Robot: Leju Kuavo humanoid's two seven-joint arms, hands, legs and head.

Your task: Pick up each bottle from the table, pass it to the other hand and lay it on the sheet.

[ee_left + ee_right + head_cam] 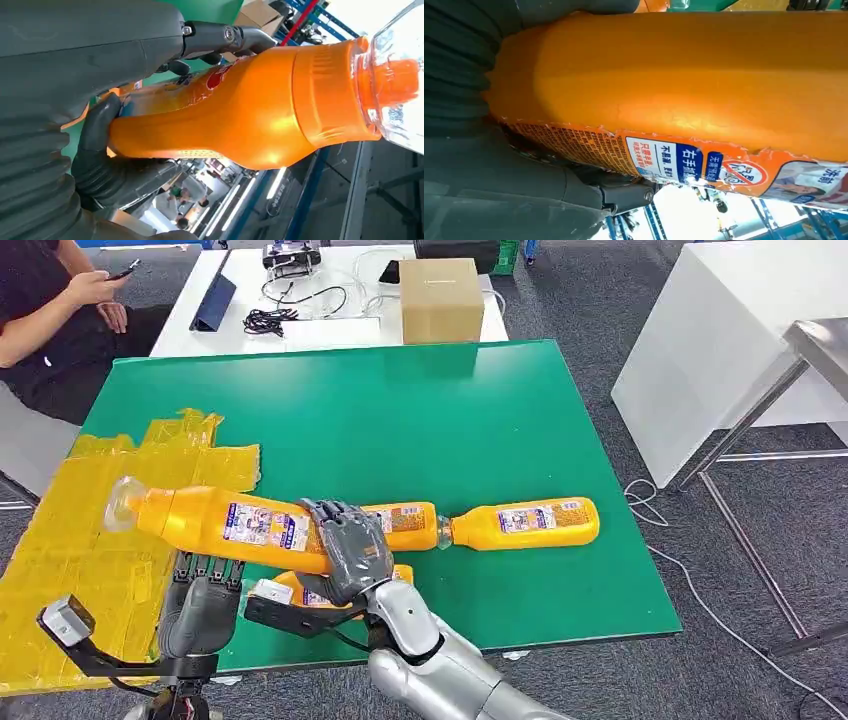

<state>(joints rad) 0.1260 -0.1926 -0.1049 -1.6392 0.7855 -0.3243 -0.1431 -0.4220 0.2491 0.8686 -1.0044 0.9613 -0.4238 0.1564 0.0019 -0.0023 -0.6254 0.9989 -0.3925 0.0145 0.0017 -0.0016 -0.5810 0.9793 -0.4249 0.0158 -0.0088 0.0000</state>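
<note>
From the head view I see both hands on one orange bottle (215,520), held level above the green table (400,410), its clear cap pointing toward nine o'clock over the yellow sheet (90,540). My right hand (350,550) wraps its base end; my left hand (200,585) cups it from beneath. The left wrist view adds the thumb (97,145) and dark fingers (220,37) curved around the body; the right wrist view shows the torn label (684,162) up close. Two more bottles (525,522) lie end to end at three o'clock, another partly hidden under my right wrist.
</note>
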